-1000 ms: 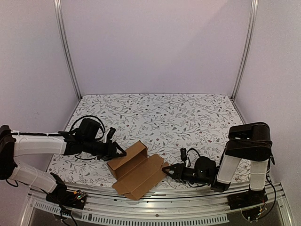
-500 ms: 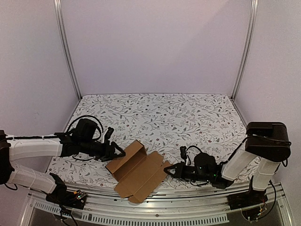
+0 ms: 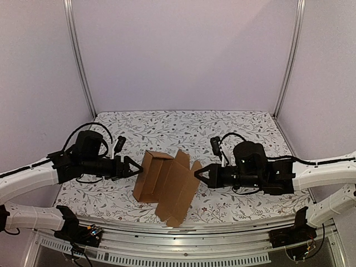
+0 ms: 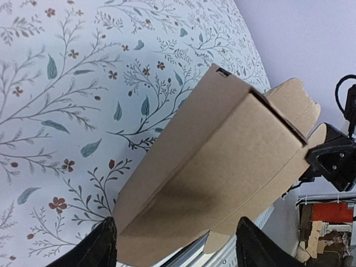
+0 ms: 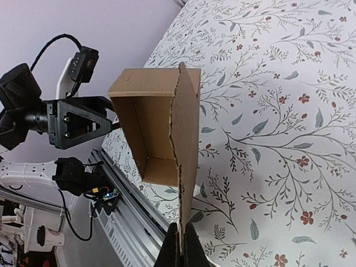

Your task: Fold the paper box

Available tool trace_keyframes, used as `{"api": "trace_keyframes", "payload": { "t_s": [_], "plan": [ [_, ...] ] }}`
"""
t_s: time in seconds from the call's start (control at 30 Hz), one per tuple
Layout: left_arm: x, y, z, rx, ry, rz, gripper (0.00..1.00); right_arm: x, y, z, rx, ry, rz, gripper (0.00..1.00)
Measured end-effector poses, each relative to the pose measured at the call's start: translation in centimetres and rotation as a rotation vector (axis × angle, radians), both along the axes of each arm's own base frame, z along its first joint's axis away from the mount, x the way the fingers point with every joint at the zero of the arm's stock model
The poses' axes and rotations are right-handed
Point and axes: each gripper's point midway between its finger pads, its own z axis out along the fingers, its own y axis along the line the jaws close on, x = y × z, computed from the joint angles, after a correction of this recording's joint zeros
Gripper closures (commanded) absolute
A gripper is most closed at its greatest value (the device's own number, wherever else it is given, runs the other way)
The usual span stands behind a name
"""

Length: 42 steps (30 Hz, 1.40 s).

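Note:
The paper box (image 3: 167, 183) is plain brown cardboard, partly folded, with an open tray part at the left and a big flap raised on the right. My right gripper (image 3: 197, 174) is shut on the edge of that flap and holds it up off the table; in the right wrist view the flap (image 5: 186, 161) stands edge-on between my fingertips. My left gripper (image 3: 133, 168) is open and points at the box's left wall. In the left wrist view the box (image 4: 222, 161) fills the space just ahead of my spread fingers (image 4: 94, 250).
The table carries a white cloth with a floral print (image 3: 222, 133). A metal rail (image 3: 183, 236) runs along the near edge. Lilac walls with upright metal posts (image 3: 78, 55) close in the back and sides.
My right arm has risen and swung in, lifting the held flap so the box stands more upright and sits farther from the near edge. My left gripper has drawn back a little to the left.

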Motion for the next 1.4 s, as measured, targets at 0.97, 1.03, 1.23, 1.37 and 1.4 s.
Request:
{"api": "trace_keyframes", "payload": {
  "t_s": [0.97,1.03,1.23,1.37,1.4],
  "plan": [
    [0.6,2.5,8.8,0.024,-0.265,0.052,0.20,1.6,-5.4,13.9,-1.059,-0.712,0.483,1.00],
    [0.4,2.6,8.9,0.023,-0.268,0.052,0.20,2.3,-5.1,14.5,-1.136,-0.756,0.499,1.00],
    [-0.2,3.1,9.6,0.012,-0.285,0.057,0.19,4.4,-3.1,15.1,-1.260,-0.831,0.509,1.00],
    [-0.3,3.3,9.9,0.008,-0.295,0.062,0.19,5.1,-1.4,13.1,-1.334,-0.836,0.565,1.00],
    [-0.3,3.3,9.9,0.009,-0.296,0.064,0.19,5.2,-0.9,12.5,-1.348,-0.836,0.583,1.00]
  ]
}}
